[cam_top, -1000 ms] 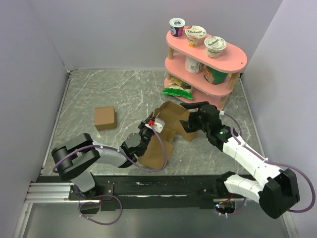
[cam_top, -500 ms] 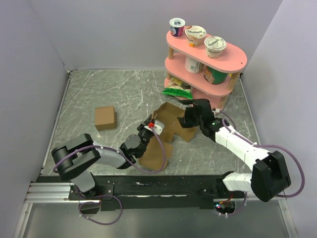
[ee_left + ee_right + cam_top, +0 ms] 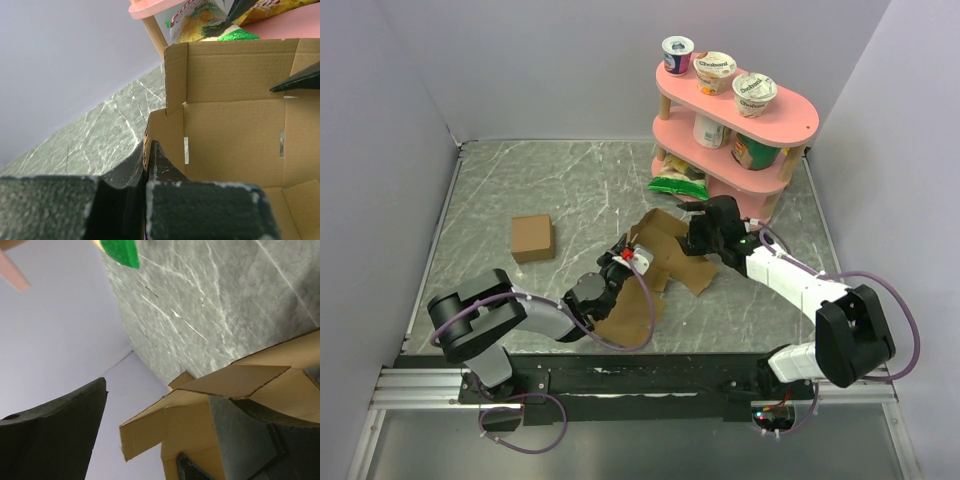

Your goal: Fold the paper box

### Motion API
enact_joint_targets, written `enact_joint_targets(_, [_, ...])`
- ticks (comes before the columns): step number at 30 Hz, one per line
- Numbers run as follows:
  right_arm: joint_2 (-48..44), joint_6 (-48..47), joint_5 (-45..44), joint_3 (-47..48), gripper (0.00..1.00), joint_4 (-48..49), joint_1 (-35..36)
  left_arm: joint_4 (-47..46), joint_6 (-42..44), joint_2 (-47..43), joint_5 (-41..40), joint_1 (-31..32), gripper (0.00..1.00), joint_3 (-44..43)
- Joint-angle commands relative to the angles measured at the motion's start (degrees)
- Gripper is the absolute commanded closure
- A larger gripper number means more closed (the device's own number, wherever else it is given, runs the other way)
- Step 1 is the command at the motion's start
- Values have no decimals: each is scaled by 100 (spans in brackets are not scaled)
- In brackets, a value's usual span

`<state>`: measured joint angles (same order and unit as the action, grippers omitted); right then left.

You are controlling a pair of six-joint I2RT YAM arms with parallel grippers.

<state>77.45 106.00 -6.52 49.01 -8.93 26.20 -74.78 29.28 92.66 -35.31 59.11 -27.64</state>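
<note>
Grey marbled table (image 3: 540, 180), pale lilac walls (image 3: 520, 60). The paper box (image 3: 658, 250) sits mid-table and is only half formed. One panel stands up, and the other flaps lie splayed on the table.

- **Left claw** (image 3: 626, 254): clenched on the box's left edge. The wrist view shows the cardboard rim nipped between both fingers.
- **Right claw** (image 3: 704, 232): released, jaws wide. A panel runs between them but is not pinched.

Change over the last second: the right arm swings in from the right and farther back, so its claw now sits at the box's far-right corner, near the green bag (image 3: 678, 182). The right flap (image 3: 701, 276), which was in plain view before, still lies exposed and flat. The left arm and the box barely shift.

Judgement: the left claw acts as an anchor while the right one repositions for the next panel. The folding is at an early stage.

The brown cube (image 3: 532, 237) and pink shelf (image 3: 735, 110) stand apart from the work.
</note>
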Motion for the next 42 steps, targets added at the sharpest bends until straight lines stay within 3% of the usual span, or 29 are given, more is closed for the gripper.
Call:
enact_joint_targets(1, [156,18,107,-6,15,163,34,-2823,43,85,-20,39,94,-14])
enact_joint_targets(10, [227,-96,187,-208,39,207,184,-2875,-62,278,-116,39,92,-40])
enact_joint_targets(22, [174,-211,11,-111,55,14,272,-2945,-273,472,-354,30,73,4])
enact_joint_targets(27, [192,-167,55,-155,64,102,298,-2954,-352,446,-362,30,57,101])
enact_joint_targets(28, [192,-167,46,-164,67,119,298,-2963,-361,428,-397,30,47,144])
enact_joint_targets(30, [192,-167,37,-164,71,154,299,-2998,-379,402,-407,30,38,188])
enact_joint_targets(33, [200,-211,46,-138,79,172,298,-2989,-396,279,-389,30,12,285])
enact_joint_targets(36, [226,-228,72,-111,87,233,307,-2946,-449,34,-363,39,0,452])
enact_joint_targets(39, [218,-298,73,-120,94,295,316,-2447,-695,-544,-179,21,4,645])
enact_joint_targets(42, [183,-421,-6,-120,100,330,325,-1148,-1326,-1474,304,-84,4,795])
